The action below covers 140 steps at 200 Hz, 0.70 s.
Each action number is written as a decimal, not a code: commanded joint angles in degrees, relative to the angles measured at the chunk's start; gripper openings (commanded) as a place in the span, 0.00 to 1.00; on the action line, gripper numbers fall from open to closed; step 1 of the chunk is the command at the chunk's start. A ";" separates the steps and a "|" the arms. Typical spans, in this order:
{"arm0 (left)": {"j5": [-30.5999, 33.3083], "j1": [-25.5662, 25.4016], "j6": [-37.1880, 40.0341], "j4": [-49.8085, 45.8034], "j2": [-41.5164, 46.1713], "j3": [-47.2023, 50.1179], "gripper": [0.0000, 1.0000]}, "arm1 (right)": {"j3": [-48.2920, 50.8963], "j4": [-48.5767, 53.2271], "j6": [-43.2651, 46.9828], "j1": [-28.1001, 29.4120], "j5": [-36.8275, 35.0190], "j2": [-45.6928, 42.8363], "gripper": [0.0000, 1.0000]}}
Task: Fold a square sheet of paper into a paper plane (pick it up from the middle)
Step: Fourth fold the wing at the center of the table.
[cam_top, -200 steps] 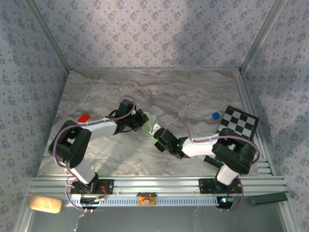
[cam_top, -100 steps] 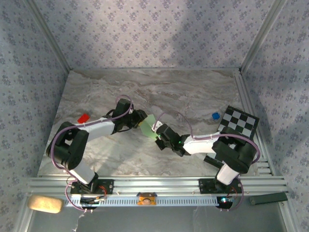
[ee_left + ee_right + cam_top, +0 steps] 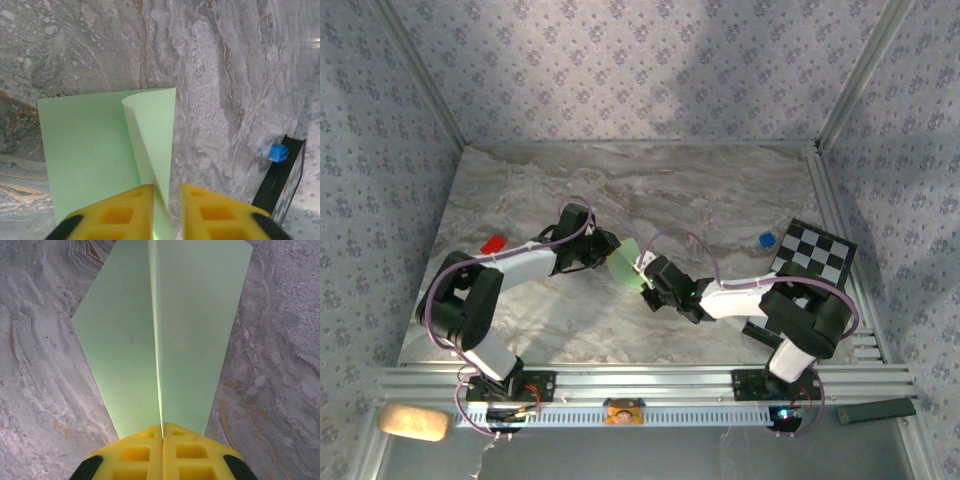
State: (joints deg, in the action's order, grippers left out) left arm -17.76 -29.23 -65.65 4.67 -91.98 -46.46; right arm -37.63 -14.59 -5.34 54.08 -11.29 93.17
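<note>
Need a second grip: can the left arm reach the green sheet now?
Probably yes: the green sheet has its curled flap between the slightly parted left jaws, nothing blocking.

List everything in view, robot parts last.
paper sheet: 1, light green, partly folded, mid-table between the grippers
red piece: 1, red, table's left side
blue piece: 1, blue, right side, beside the board
checkered board: 1, black and white, table's right edge
table: 1, grey marble pattern
pad: 1, beige, off the table, near-left corner
bar: 1, dark, off the table, near-right
left arm, right arm: 2, white and black, bases at the near edge
left gripper: 1, yellow, jaws slightly apart, the paper's flap between them
right gripper: 1, yellow, shut on the paper's crease
</note>
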 commanded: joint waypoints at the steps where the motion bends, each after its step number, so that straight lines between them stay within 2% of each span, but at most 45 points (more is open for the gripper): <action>1: -0.44 0.54 0.30 -2.67 -0.24 -2.09 0.12 | 0.81 -1.06 -0.04 -0.39 -0.41 -0.58 0.06; 28: -0.68 0.77 0.18 -2.76 -0.22 -2.10 0.05 | 0.72 -1.40 0.09 -0.48 -0.40 -0.44 0.08; 59: -0.52 0.93 -0.19 -2.62 0.03 -2.02 0.04 | 0.59 -1.49 0.16 -0.52 -0.16 -0.34 0.08; 81: -0.52 1.01 -0.29 -2.47 -0.12 -1.92 0.04 | 0.32 -1.33 0.07 -0.63 0.03 -0.19 0.04; 110: -0.04 1.13 -0.03 -3.05 0.35 -1.80 0.17 | 0.09 -0.62 -0.37 -0.95 1.66 0.15 0.00; 140: 1.78 1.48 0.89 -5.02 1.75 -1.88 0.31 | -0.86 0.53 -3.12 -2.45 7.27 1.25 0.00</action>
State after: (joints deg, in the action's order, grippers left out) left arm -17.65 -28.36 -65.47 2.48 -91.98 -47.00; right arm -37.47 -15.40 -5.80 52.84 -8.84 93.19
